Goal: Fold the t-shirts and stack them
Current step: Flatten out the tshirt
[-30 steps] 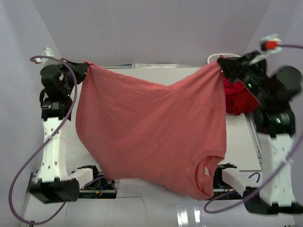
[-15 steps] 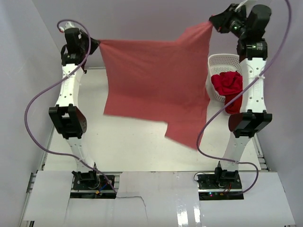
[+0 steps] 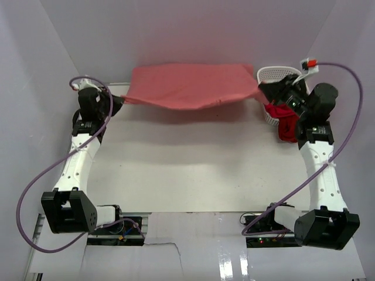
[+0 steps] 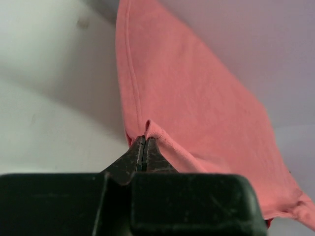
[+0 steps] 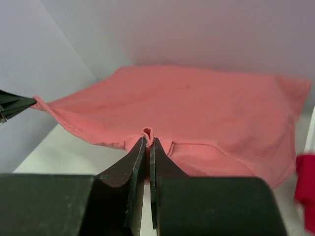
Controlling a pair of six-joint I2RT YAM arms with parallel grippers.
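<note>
A dusty salmon-red t-shirt hangs stretched between both grippers above the far edge of the table. My left gripper is shut on its left corner, seen in the left wrist view. My right gripper is shut on its right corner, seen in the right wrist view. The shirt sags in the middle, off the table. A bright crimson t-shirt lies bunched in the basket and spills over its near rim.
A white plastic lattice basket stands at the far right, just behind the right gripper. The white table lies below, with grey walls at the back and sides.
Both arms have come down and pulled back from high up. The salmon shirt, which hung down as a wide sheet, is now stretched low and nearly flat by the far wall.
</note>
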